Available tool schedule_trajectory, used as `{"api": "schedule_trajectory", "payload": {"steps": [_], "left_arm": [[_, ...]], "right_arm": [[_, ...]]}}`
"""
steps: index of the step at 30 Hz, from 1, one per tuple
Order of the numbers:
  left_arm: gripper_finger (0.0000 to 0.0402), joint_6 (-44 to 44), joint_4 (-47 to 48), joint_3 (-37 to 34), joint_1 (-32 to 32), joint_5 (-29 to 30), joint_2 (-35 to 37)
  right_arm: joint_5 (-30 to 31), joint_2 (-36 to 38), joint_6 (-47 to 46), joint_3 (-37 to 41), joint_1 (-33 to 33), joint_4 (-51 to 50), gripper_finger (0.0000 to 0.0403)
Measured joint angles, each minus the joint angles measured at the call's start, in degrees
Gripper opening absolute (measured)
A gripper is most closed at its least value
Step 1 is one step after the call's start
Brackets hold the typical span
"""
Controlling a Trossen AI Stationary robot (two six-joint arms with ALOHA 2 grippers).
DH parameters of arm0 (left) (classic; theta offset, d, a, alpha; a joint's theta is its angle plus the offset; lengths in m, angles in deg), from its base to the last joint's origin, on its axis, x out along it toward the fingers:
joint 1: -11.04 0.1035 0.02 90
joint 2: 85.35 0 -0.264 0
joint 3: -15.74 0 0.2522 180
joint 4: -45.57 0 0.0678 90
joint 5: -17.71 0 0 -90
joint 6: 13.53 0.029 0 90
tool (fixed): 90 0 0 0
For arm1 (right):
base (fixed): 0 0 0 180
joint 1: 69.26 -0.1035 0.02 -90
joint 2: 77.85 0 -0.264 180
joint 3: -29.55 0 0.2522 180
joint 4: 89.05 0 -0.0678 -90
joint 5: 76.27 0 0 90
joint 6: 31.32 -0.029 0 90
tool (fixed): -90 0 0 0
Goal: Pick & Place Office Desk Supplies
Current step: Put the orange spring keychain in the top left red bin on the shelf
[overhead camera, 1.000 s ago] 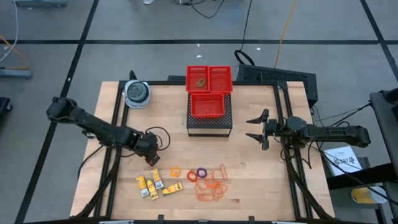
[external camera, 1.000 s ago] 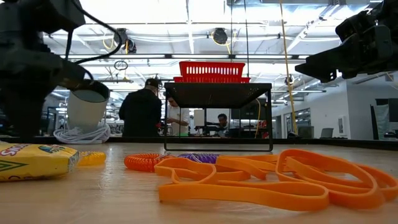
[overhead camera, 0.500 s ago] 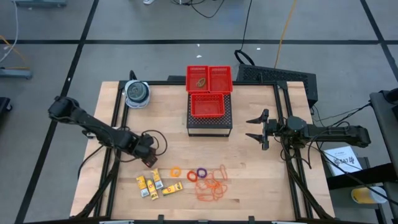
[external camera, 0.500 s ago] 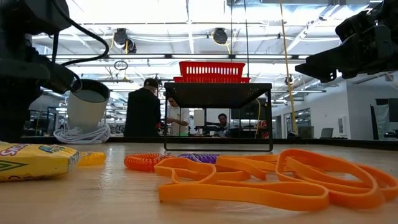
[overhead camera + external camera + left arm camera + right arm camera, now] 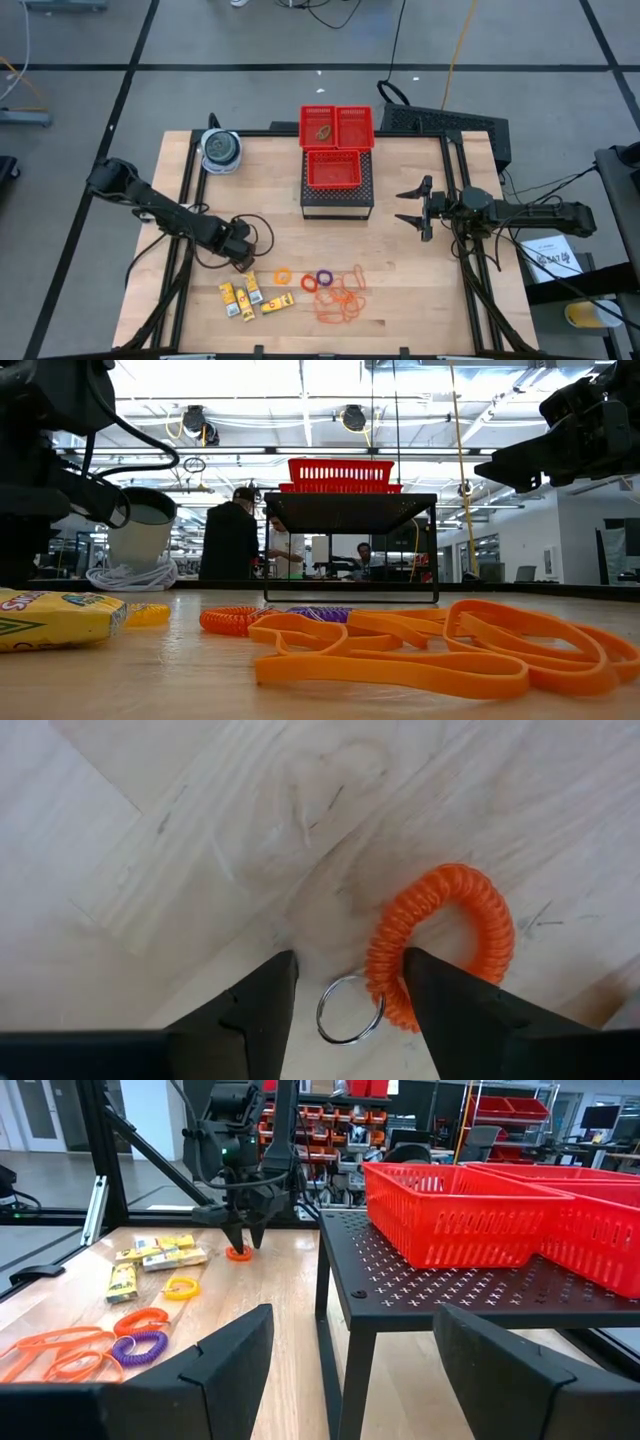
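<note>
Orange coil ring (image 5: pixel 442 942) lies on the table at the yellow packets' (image 5: pixel 252 297) twelve o'clock, straddled by your left gripper's (image 5: pixel 343 982) spread fingers; you're mid-approach, so descend, pinch it, while the right gripper (image 5: pixel 417 208) waits, spread.

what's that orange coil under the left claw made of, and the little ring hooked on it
The orange coil looks like soft plastic: matte, wound in tight spiral turns like a stretchy wrist keychain. The small ring attached to it looks like metal: thin, silvery, slightly glossy wire. The left claw hangs open above them.
</note>
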Motion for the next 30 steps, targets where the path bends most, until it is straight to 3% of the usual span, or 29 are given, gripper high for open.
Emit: {"api": "schedule_trajectory", "payload": {"steps": [4, 12, 16, 30], "left_arm": [[0.0175, -0.8, -0.3, -0.08, -0.02, 0.4, -0.02], [0.0062, -3.52, -3.33, -0.19, -0.11, 2.75, -0.17], [0.0028, -3.84, -5.1, -0.36, -0.09, 5.6, -0.23], [0.0035, 0.78, -14.96, -0.75, 0.41, 17.1, 0.29]], "right_arm": [[0.0, 0.0, 0.0, -0.01, 0.0, 0.0, 0.0267], [0.02, 0.0, 0.0, 0.01, -0.01, 0.0, 0.0267], [-0.01, 0.0, 0.0, -0.01, -0.02, 0.0, 0.0267], [0.0, 0.0, 0.0, -0.01, 0.0, 0.0, 0.0267]]}}
